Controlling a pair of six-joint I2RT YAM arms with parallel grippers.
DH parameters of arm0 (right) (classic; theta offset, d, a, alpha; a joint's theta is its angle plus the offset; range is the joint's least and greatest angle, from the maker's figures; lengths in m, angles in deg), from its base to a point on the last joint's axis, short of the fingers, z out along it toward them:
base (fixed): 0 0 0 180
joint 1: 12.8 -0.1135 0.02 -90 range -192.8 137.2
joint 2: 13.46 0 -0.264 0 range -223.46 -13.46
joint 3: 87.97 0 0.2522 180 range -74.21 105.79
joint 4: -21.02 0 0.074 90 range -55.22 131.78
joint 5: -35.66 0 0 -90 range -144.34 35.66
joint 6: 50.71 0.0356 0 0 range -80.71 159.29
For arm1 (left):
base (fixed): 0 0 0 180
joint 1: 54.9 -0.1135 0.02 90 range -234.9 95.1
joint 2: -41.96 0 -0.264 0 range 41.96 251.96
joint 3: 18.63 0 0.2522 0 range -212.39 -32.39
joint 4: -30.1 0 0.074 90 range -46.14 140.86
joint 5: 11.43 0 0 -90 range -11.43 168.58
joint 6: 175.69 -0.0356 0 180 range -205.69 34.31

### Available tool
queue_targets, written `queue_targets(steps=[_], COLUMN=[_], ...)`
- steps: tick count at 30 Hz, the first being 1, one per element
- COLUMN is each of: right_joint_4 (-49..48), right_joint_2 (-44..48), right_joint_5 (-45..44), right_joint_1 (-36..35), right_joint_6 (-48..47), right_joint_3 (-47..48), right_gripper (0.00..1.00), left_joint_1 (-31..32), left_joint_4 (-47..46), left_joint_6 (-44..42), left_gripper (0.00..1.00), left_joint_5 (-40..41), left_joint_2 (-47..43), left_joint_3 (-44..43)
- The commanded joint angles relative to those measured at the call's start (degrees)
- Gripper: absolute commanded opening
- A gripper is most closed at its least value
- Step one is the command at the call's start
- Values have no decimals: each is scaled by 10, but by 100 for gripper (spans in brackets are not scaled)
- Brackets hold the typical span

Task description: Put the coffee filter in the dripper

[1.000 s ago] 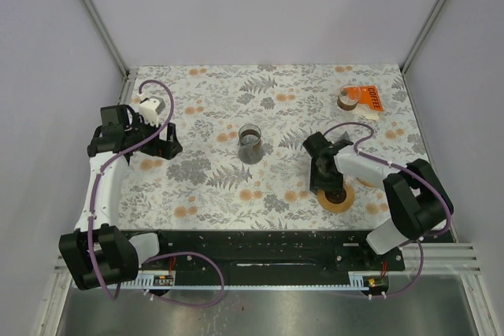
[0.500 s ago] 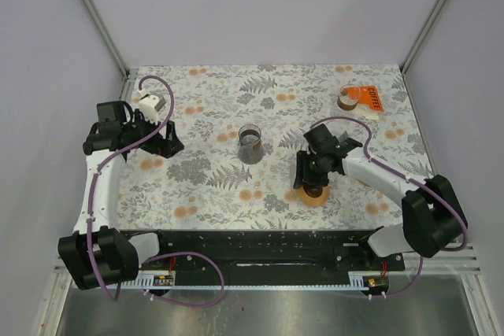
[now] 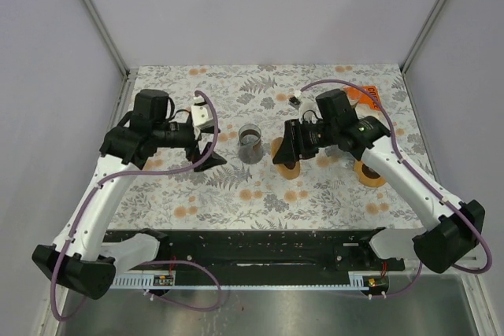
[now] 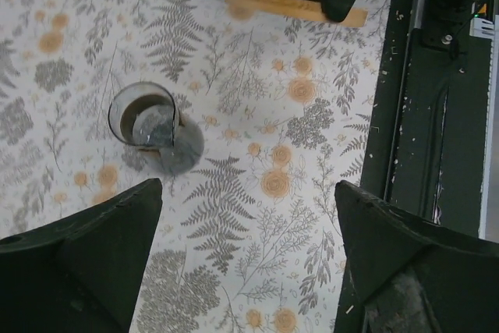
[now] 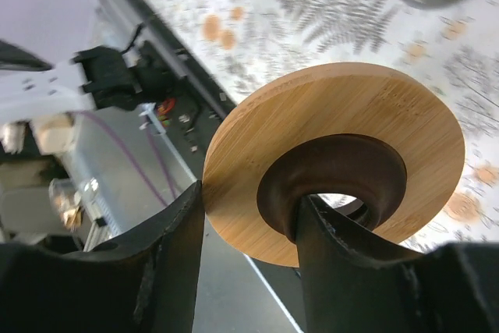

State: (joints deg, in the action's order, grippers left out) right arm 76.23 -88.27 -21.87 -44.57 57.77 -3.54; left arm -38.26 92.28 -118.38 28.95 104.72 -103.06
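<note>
The dripper, a bamboo disc with a dark brown cone, hangs tilted in my right gripper, just right of a clear glass at the table's middle. In the right wrist view the fingers pinch the disc's rim and the cone's inner wall, and the gripper is shut on it. My left gripper is open and empty, hovering left of the glass. The dripper's edge shows at the top of the left wrist view. I cannot pick out a coffee filter with certainty.
A tan round ring-shaped thing lies on the table under the right arm. An orange coffee pack sits at the back right, partly hidden by the arm. The black base rail runs along the near edge and shows in the left wrist view.
My right gripper has lifted the dripper from the front right and carried it left to beside the glass. My left arm has swung in from the far left toward the glass.
</note>
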Motion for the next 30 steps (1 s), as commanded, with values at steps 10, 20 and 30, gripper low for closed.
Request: queue_targets(steps=[10,20,30], right_joint_4=[-66,-10,-9], right_joint_2=[16,-39,-52], right_joint_5=[247,247,242], right_joint_1=[-27,-73,-81], right_joint_6=[-21,-70,-91], right_joint_3=[55,118,134], right_gripper=[0,0,0], left_joint_1=[151,212,212], left_joint_4=[-26,3,104], left_joint_6=[-121,-221,-315], left_gripper=[99,96,18], left_joint_5=[17,71,-12], left_joint_2=[44,94,86], left_joint_3=[-76,-136,-123])
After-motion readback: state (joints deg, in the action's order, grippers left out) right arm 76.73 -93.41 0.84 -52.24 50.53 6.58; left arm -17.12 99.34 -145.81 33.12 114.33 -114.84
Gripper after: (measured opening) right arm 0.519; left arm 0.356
